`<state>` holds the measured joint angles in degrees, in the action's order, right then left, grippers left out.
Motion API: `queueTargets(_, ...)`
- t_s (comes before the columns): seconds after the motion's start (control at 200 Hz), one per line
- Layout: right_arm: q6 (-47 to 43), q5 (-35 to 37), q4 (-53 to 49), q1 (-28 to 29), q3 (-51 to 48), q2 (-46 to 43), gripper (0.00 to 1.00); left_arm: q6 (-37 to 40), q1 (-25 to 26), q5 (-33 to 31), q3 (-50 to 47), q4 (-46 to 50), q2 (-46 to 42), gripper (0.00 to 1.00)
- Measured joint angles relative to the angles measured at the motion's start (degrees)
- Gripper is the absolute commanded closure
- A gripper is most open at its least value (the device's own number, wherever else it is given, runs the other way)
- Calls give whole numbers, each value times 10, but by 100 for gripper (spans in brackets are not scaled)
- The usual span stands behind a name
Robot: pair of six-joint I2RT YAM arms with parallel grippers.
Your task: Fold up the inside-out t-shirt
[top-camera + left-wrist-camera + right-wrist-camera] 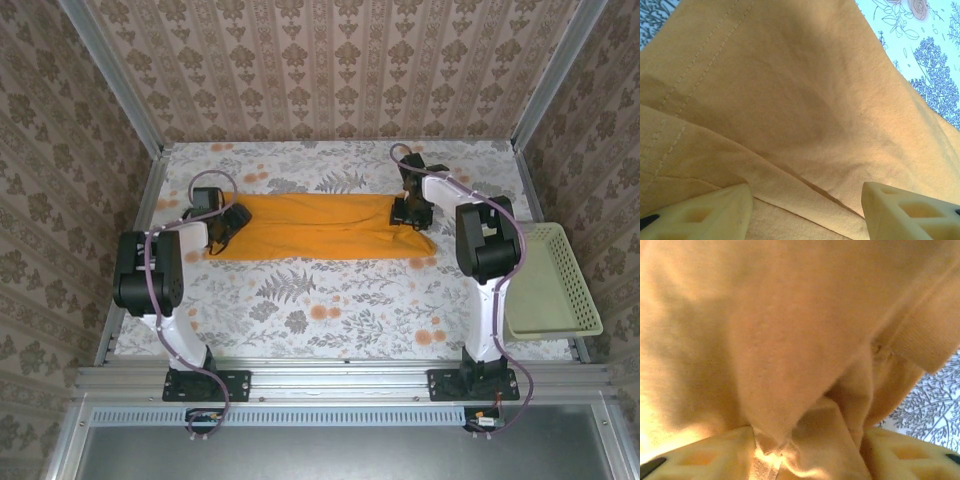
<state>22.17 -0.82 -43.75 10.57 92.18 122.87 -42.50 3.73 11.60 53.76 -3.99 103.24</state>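
Observation:
The inside-out t-shirt (pixel 320 228) is mustard-orange and lies as a long flat band across the middle of the table, plain face up. My left gripper (pixel 222 235) rests at the band's left end. In the left wrist view it (pixel 807 215) stands open, its cream fingers (pixel 715 212) wide apart over flat layers of cloth (pixel 790 100) with a stitched hem. My right gripper (pixel 408 215) is at the band's right end. The right wrist view shows it (pixel 807 450) closing on a bunched fold of the shirt (pixel 790 340), which fills the gap between the fingers, near a ribbed edge (pixel 920 340).
A pale green mesh basket (pixel 560 270) sits at the table's right edge beside the right arm. The floral tablecloth (pixel 330 310) lies bare in front of the shirt. Patterned walls close in the back and both sides.

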Motion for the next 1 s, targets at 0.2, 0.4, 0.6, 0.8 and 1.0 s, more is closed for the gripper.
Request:
queueTargets(0.2, -15, -28, 39, 2, -37, -24, 100, -5, 3, -7, -26, -17, -16, 38)
queueTargets(0.4, -39, -19, 40, -9, -115, -86, 100, -17, 26, -23, -80, -22, -64, 38)
queueTargets(0.6, -49, 16, 21, -21, -157, -174, 100, -26, 67, -26, -127, 35, -138, 38)
queueTargets(0.8, -61, 61, -10, -18, -149, -212, 100, 1, 49, -41, -123, 119, -214, 40)
queueTargets(1.0, -82, 120, -84, 32, -66, -209, 100, 50, 4, -40, -90, 167, -193, 46)
